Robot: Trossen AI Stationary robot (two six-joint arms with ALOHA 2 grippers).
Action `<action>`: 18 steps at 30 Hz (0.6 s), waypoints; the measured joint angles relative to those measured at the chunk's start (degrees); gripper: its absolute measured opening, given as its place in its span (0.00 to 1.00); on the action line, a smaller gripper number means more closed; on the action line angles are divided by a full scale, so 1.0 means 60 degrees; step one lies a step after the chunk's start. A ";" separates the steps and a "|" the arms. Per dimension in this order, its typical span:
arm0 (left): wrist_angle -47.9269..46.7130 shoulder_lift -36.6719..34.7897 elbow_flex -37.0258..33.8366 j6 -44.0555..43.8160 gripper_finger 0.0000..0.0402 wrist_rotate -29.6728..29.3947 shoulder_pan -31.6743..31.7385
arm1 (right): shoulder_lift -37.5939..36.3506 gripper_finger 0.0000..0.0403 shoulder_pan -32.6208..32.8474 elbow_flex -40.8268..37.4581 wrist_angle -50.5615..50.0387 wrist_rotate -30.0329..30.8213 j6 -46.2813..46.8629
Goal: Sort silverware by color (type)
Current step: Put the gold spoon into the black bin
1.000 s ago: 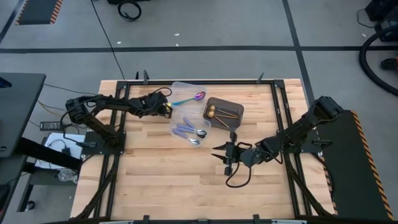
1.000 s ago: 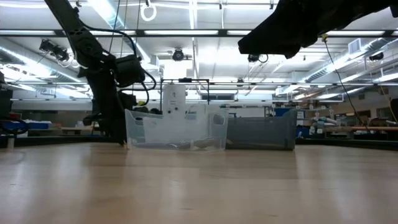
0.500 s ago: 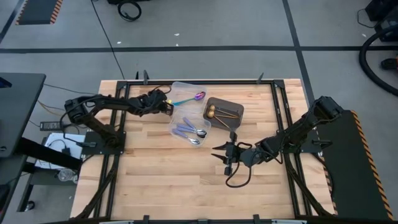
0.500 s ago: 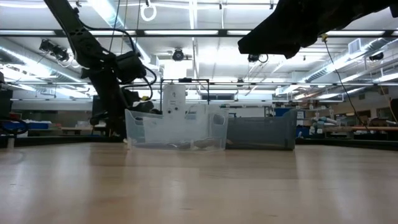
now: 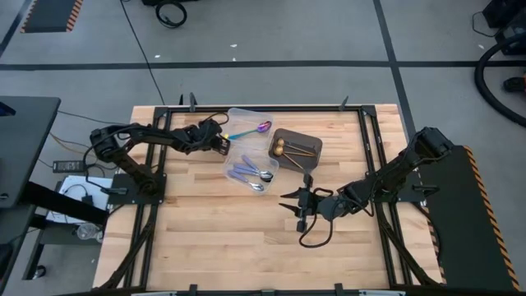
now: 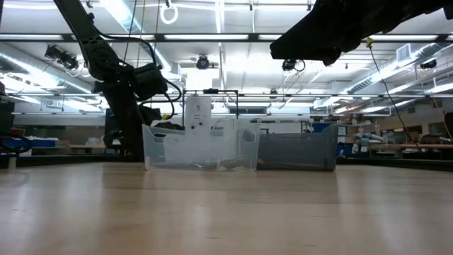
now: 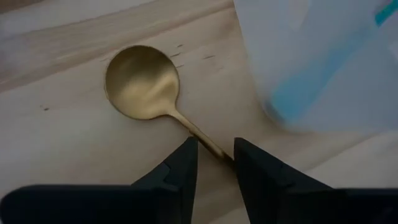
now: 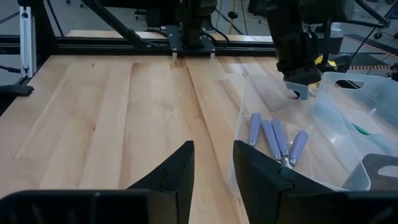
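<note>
A gold spoon point(image 7: 142, 81) lies flat on the wooden table beside a clear tub point(image 5: 246, 122). My left gripper point(image 7: 214, 171) is low over it, open, with one finger on either side of the spoon's thin handle point(image 7: 205, 138). In the high view that gripper point(image 5: 222, 145) is at the tub's left side. An iridescent spoon with a teal handle point(image 5: 251, 129) lies in that tub. Lavender-handled spoons point(image 8: 273, 140) lie in a second clear tub point(image 5: 253, 168). Gold spoons point(image 5: 289, 149) lie in the dark bin point(image 5: 312, 144). My right gripper point(image 5: 297, 207) waits open above the table's middle.
The two clear tubs and the dark bin stand together at the table's far middle point(image 6: 199, 147). Bare wood point(image 5: 230, 238) stretches across the near half. A black frame rail point(image 5: 263, 108) runs along the table's far edge, and rails run down both sides.
</note>
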 joint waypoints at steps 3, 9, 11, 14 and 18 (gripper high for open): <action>-0.0678 -0.0023 0.0026 0.0349 0.24 -0.0025 -0.0007 | 0.0000 0.30 0.0007 0.0000 -0.0003 -0.0004 0.0109; -0.1644 -0.0103 0.0042 0.1156 0.13 0.0000 -0.0015 | 0.0000 0.30 0.0007 0.0000 -0.0004 -0.0029 0.0142; -0.1737 -0.0110 0.0042 0.1660 0.11 0.0004 -0.0015 | 0.0000 0.30 0.0007 0.0000 -0.0004 -0.0025 0.0113; -0.1755 -0.0110 0.0038 0.2324 0.07 0.0011 -0.0018 | 0.0000 0.30 0.0007 0.0000 -0.0004 -0.0025 0.0104; -0.1770 -0.0104 0.0027 0.3012 0.05 0.0015 -0.0015 | 0.0000 0.30 0.0007 0.0000 -0.0004 -0.0028 0.0093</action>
